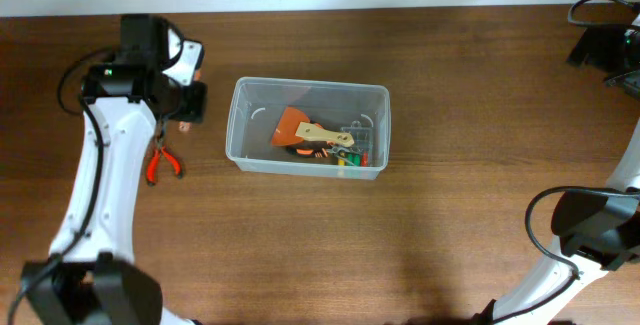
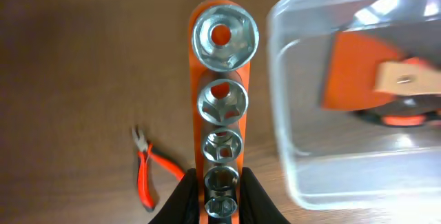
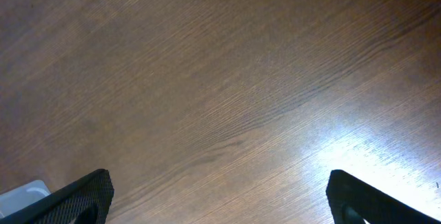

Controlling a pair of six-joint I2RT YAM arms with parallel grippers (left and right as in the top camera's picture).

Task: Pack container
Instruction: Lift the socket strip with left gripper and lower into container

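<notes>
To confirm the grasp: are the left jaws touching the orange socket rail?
Touching. Left wrist view: left gripper jaws press both sides of the socket rail.

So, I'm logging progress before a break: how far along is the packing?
Partly done. An orange-bladed scraper and a small bit case already lie in the container. The left gripper holds an orange socket rail beside it, not yet inside. The red-handled pliers lie on the table, untouched. The right gripper is open, holding nothing.
</notes>
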